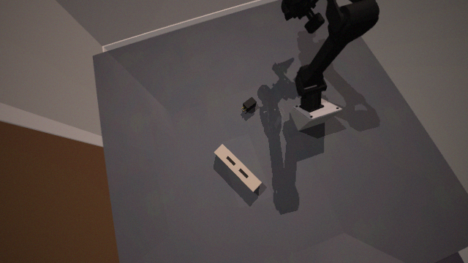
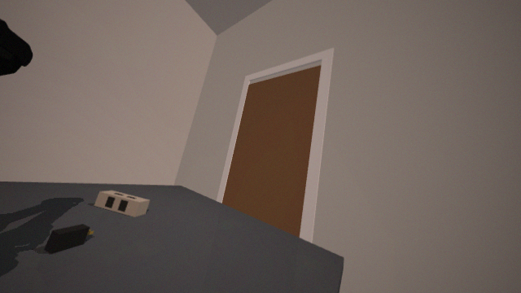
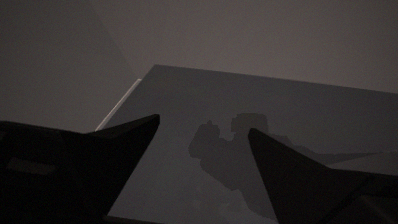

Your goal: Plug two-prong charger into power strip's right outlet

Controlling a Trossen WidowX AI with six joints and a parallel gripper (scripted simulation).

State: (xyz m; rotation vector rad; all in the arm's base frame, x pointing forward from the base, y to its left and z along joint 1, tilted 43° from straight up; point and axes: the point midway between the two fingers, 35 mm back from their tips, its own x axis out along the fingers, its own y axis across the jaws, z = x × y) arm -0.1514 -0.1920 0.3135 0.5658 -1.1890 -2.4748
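The black two-prong charger (image 1: 250, 104) (image 2: 67, 238) lies on the table, its brass prongs (image 1: 243, 108) (image 2: 90, 233) pointing away from the arm's base. The cream power strip (image 1: 252, 183) (image 2: 137, 207) stands on the table below the charger in the top view. Two dark outlets show on its top face, and two dark squares on one side show in the exterior view. My gripper (image 3: 204, 125) is open and empty, its two dark fingers wide apart in the wrist view. It is raised high, far from the charger and the strip; neither shows in the wrist view.
The arm's pale base block (image 1: 325, 108) stands to the right of the charger in the top view. The arm's shadow falls on the grey table (image 1: 175, 219) (image 2: 244, 260) between base and strip. A brown door (image 1: 47, 190) (image 2: 273, 155) and walls are beyond the table edge.
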